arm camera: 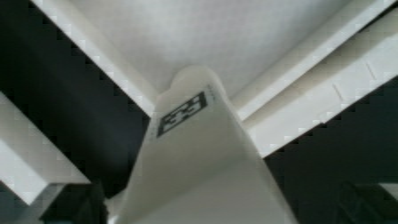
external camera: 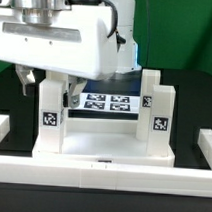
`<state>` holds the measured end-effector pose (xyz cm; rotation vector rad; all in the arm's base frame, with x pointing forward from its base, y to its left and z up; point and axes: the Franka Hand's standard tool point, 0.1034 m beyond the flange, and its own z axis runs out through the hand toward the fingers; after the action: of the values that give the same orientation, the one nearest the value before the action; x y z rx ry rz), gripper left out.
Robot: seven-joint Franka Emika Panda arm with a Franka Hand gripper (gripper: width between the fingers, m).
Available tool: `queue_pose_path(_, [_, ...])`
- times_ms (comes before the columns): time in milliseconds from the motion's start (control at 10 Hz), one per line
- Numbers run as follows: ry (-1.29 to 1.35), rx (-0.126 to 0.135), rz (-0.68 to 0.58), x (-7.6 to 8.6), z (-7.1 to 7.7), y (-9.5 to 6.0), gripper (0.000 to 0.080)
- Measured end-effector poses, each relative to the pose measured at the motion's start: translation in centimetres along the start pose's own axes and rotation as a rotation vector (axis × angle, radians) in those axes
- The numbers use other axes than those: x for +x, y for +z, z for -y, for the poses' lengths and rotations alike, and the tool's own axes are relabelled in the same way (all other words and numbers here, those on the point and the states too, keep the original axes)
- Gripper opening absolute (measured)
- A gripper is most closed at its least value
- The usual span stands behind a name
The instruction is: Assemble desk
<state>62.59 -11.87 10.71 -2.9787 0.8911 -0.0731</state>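
The desk panel (external camera: 102, 144), smooth white plastic with a raised rim, lies upside down on the black table (external camera: 14, 100) against the front rail (external camera: 101, 176), long axis left-right, 4 square legs (external camera: 51, 112) pointing up, while the gripper (external camera: 55, 92) hangs wide open around one of the exterior view's left legs, holding nothing.

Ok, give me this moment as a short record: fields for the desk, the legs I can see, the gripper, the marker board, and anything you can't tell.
desk: white panel lying flat at the front of the black surface, legs pointing up
legs: four standing upright on the panel, two at the exterior view's left (one partly hidden behind the other), two at its right, with tags
gripper: open, above one of the left legs
wrist view: a tagged white leg close below the camera
marker board: flat behind the desk
unclear: whether the fingers touch the leg
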Motion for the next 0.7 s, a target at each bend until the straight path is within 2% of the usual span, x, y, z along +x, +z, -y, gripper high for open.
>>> queue_pose_path(300, [-0.234, -0.018, 0.001, -0.07, -0.05, 0.09, 0.0649])
queue_pose_path(400, [-0.338, -0.040, 0.000, -0.03, -0.17, 0.01, 0.0649])
queue_pose_path(500, [-0.377, -0.047, -0.001, -0.01, -0.12, -0.02, 0.0649])
queue_pose_path(600, [-0.403, -0.053, 0.000, 0.01, -0.17, -0.02, 0.0623])
queue_pose_path(700, [-0.420, -0.055, 0.000, 0.06, -0.31, -0.02, 0.0471])
